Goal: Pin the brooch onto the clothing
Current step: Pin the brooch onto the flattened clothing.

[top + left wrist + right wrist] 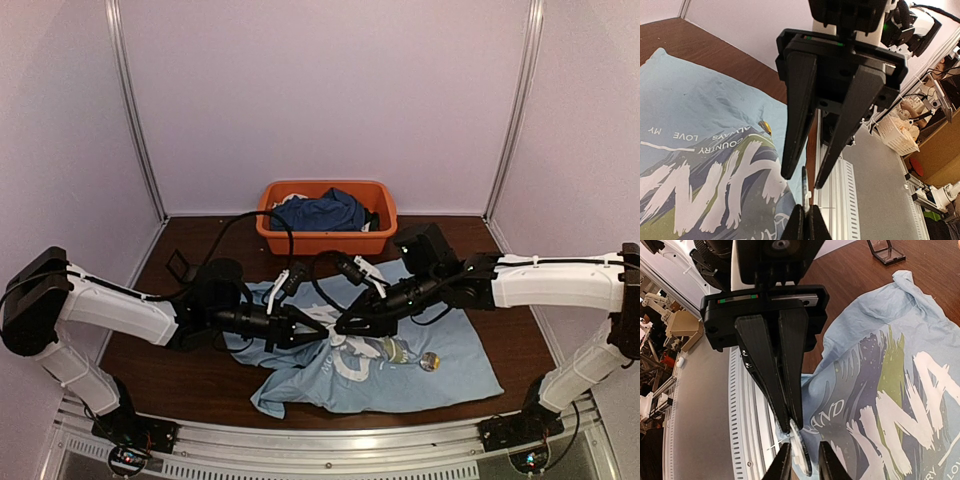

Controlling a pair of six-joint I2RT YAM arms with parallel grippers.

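Observation:
The clothing (440, 385) is a light blue T-shirt lying rumpled on the table, print up (690, 90) (900, 330). Both grippers meet over its middle. My left gripper (324, 335) (805, 220) is shut on a pinched-up fold of the shirt's printed cloth. My right gripper (343, 328) (805, 462) is open, its fingers straddling the fold with a gap on one side. In the top view the held fold is mostly hidden between the fingers.
The brooch, a small round gold-silver disc (430, 362) (765, 127), lies on the shirt's right part. An orange bin (325, 242) with a dark blue garment (320, 212) stands behind. A small open black case (180, 265) (885, 251) sits at back left on the brown table (180, 380).

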